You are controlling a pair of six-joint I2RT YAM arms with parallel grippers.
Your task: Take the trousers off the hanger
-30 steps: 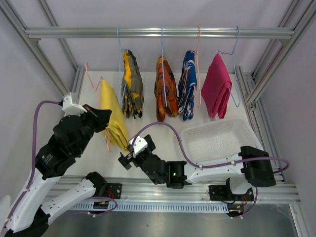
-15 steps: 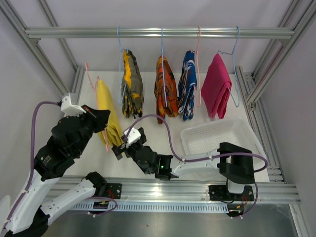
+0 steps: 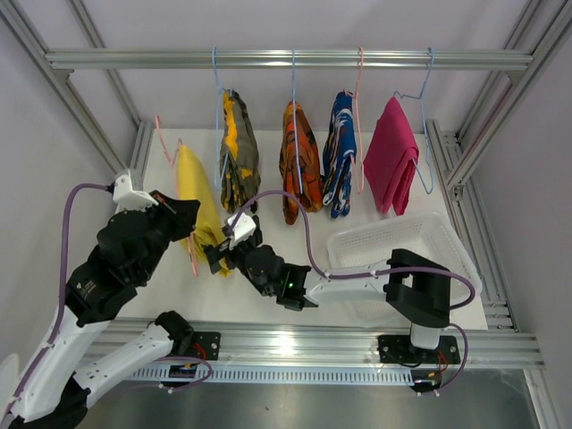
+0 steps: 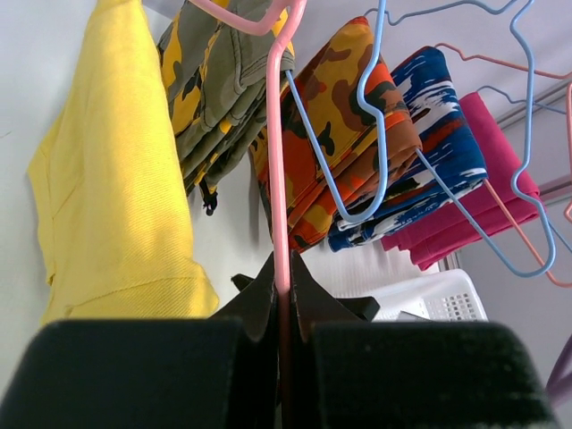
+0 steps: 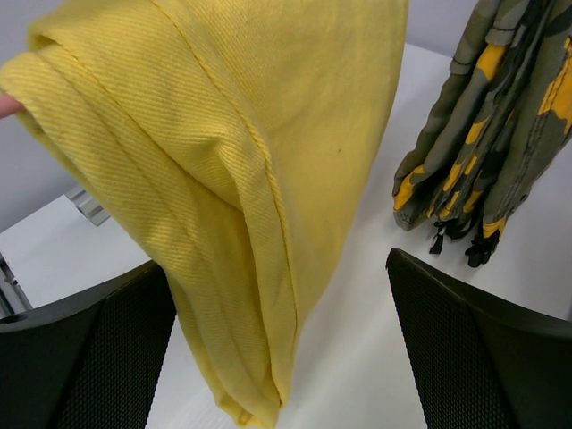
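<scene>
Right gripper (image 5: pixel 279 357), jaws wide, has been swinging left and is now bracketing the hanging fold of the yellow trousers (image 5: pixel 223 134), off the rail at far left. Left gripper (image 4: pixel 281 273) is clamping their pink hanger (image 4: pixel 277 179). Pull-off looking ready.

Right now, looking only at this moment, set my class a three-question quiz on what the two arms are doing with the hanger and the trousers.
1. True or false: the left claw is shut on the pink hanger.
2. Which garment hangs between the fingers of the open right claw? A: the yellow trousers. B: the magenta pair. C: the camouflage pair.
3. How many garments hang from the rail?

Key: 1 true. 2 A. 3 four.
</scene>
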